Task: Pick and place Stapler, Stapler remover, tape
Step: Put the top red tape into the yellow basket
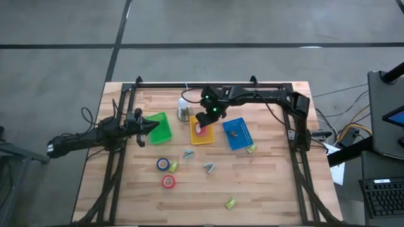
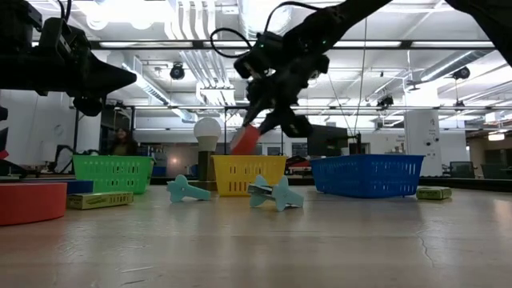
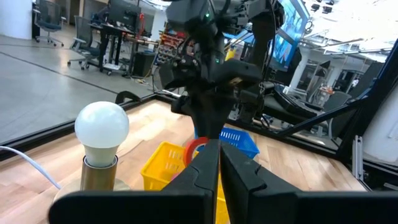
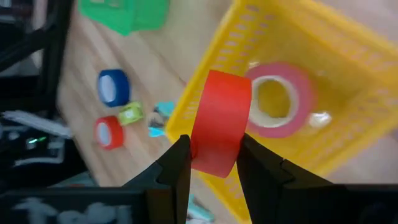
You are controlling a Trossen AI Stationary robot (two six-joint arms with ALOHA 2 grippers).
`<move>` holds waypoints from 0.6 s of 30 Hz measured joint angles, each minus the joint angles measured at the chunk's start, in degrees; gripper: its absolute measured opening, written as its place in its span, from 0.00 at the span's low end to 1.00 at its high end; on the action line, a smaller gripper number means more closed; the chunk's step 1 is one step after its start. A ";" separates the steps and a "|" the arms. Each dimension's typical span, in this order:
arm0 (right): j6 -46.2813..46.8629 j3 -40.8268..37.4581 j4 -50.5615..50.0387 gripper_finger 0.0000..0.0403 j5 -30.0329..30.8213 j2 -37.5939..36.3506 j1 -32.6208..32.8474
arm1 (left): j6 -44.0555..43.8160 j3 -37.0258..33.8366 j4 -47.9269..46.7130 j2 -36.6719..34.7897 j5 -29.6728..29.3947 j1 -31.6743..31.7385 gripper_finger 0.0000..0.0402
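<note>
A: How many tape rolls can you count?

B: Four. On the front part of the table (image 1: pixel 278 189) a red roll (image 1: pixel 168 182) lies flat, and a blue roll (image 1: pixel 163 164) lies just behind it. Farther back, a pink roll (image 4: pixel 277 99) sits inside the yellow tray (image 1: pixel 203 135). The right gripper (image 4: pixel 213 163) pinches a second red roll (image 4: pixel 219 121) on its edge, right above that tray.

A: And trays?

B: Three in a row: green tray (image 1: pixel 159 127), yellow, blue tray (image 1: pixel 238 133).

A: Other small things?

B: Two teal removers, one (image 1: pixel 187 153) just in front of the yellow tray and one (image 1: pixel 209 167) nearer the front. Three little yellow-green staplers: one (image 1: pixel 230 203) near the front edge, one (image 1: pixel 173 166) touching the blue roll, one (image 1: pixel 251 149) just beside the blue tray. A lamp (image 1: pixel 183 107) stands behind the yellow tray.

A: What is hard to see?

B: Something small lies in the blue tray, too tiny to tell. The low view shows the front red roll cut off at the side.

A: The left gripper (image 1: pixel 144 128)?

B: Its fingers (image 3: pixel 245 177) are pressed together, holding nothing. It hangs by the green tray.

A: Any open room?

B: Yes, bare wood at the front right, well apart from everything.
</note>
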 joint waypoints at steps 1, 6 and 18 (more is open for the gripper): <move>0.50 0.22 0.23 0.26 -1.04 0.58 0.01 | -0.01 0.00 0.00 0.00 0.00 -0.01 0.05; 1.25 0.59 -0.33 0.26 -1.27 3.25 0.08 | -0.01 0.00 0.00 0.00 0.01 0.00 0.05; -0.10 1.19 -0.03 0.35 1.11 3.13 0.06 | 0.00 0.00 0.00 0.00 0.00 -0.01 0.05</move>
